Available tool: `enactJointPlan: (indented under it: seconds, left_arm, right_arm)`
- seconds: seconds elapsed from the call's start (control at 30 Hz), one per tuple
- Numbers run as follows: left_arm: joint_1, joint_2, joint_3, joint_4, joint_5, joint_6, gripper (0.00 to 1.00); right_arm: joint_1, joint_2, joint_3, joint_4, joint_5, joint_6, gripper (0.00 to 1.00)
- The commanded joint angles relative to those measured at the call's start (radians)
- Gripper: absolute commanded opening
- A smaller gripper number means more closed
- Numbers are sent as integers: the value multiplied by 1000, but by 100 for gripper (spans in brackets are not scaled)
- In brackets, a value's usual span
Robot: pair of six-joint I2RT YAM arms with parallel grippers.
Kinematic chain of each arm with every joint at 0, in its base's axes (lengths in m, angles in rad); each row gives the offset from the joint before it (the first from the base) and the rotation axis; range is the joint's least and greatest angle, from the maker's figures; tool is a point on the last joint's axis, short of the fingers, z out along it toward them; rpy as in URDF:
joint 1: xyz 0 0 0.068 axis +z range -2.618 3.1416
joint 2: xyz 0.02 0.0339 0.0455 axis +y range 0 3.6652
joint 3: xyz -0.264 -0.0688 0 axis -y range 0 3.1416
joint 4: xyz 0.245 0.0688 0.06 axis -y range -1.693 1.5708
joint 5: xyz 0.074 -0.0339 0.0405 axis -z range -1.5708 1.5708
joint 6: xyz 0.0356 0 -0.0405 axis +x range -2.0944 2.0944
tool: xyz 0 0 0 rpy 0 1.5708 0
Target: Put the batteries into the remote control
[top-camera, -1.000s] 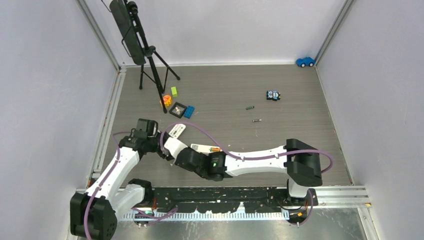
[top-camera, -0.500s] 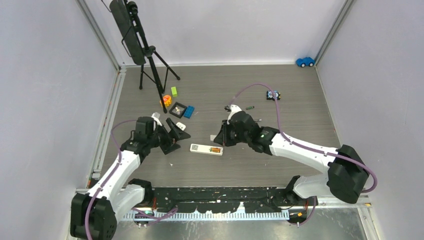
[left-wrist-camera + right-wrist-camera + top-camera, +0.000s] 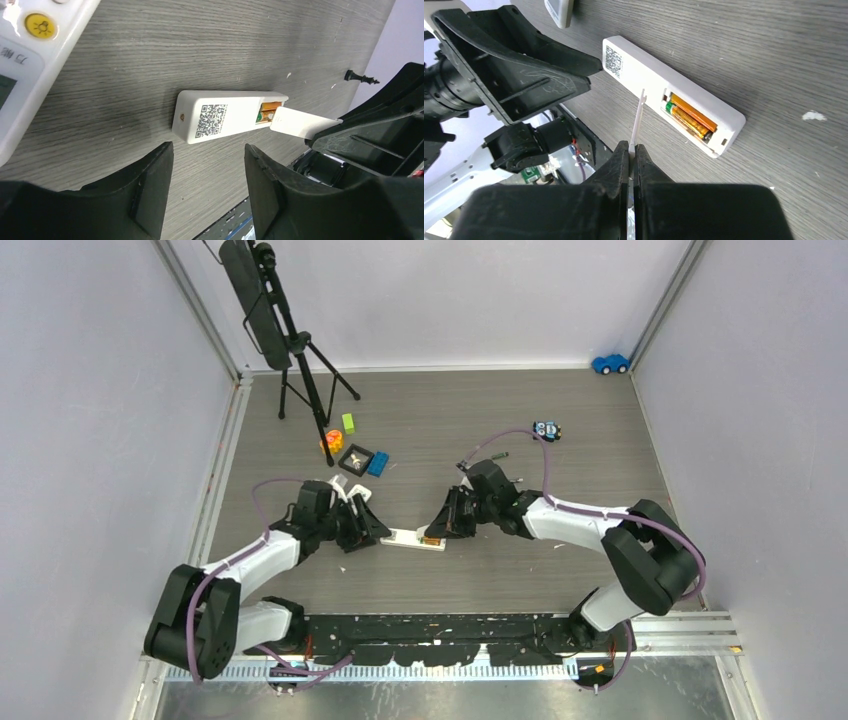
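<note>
pinching a thin white battery cover [image 3: 638, 120] edge-on, the right gripper [image 3: 633, 150] has its two fingers clenched flat against the lower end of the plate, which stands up from the tips and leans toward the remote control [image 3: 644, 82]. the remote lies face down on the wooden table [image 3: 150, 50] just beyond those fingertips, its qr sticker upward and its compartment uncovered at the end nearer the right fingers. inside the compartment the batteries [image 3: 689, 116], orange-copper with a green end, lie side by side. the cover's free edge sits right at the compartment's rim, though whether it touches i cannot tell. the left gripper [image 3: 208, 150] is released, its fingers spread with only bare table between them; the remote's sticker end lies just ahead of the gap, not touched. a second remote [image 3: 30, 60] with a yellow button lies off to the side of the left fingers, and a small black piece [image 3: 360, 77] stands far beyond them.
</note>
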Motion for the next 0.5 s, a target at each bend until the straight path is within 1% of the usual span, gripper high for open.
enactJointPlan:
  seconds: [0.0, 0.23, 0.47]
  left_arm:
    - [-12, 15, 36, 63, -26, 62, 55]
    - [-19, 59, 54, 61, -12, 76, 55]
    - [-24, 118, 70, 53, 2, 81, 53]
  right_arm:
    - [1, 21, -6, 88, -45, 71, 0]
    - [1, 18, -34, 58, -23, 74, 0]
    - [1, 30, -62, 75, -18, 78, 0]
